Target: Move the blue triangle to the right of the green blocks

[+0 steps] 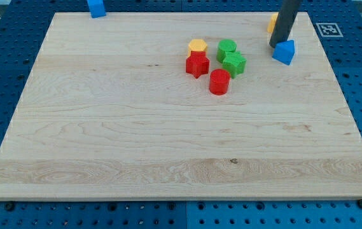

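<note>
The blue triangle [284, 52] lies at the view's upper right of the wooden board [168, 140]. Two green blocks sit to its left: a round green block [226, 48] and a green star [234, 63], touching each other. My tip [274, 45] is the lower end of the dark rod and sits right at the blue triangle's upper left edge, between the triangle and the green blocks.
A yellow hexagon [197, 46], a red star [197, 64] and a red cylinder [219, 82] cluster left of and below the green blocks. An orange block [271, 23] is partly hidden behind the rod. A blue block [96, 7] sits at the board's top edge.
</note>
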`<state>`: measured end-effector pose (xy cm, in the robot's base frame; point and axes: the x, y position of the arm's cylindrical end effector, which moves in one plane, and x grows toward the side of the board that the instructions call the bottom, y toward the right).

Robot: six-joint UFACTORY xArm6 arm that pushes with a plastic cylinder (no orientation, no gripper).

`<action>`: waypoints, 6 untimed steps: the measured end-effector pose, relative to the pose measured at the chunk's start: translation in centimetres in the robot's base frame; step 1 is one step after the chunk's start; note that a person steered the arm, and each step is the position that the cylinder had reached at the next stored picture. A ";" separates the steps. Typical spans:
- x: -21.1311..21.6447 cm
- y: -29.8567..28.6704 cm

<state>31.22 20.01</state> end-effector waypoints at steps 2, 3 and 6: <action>-1.0 3.0; -0.9 6.0; 6.3 -0.8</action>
<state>37.49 19.16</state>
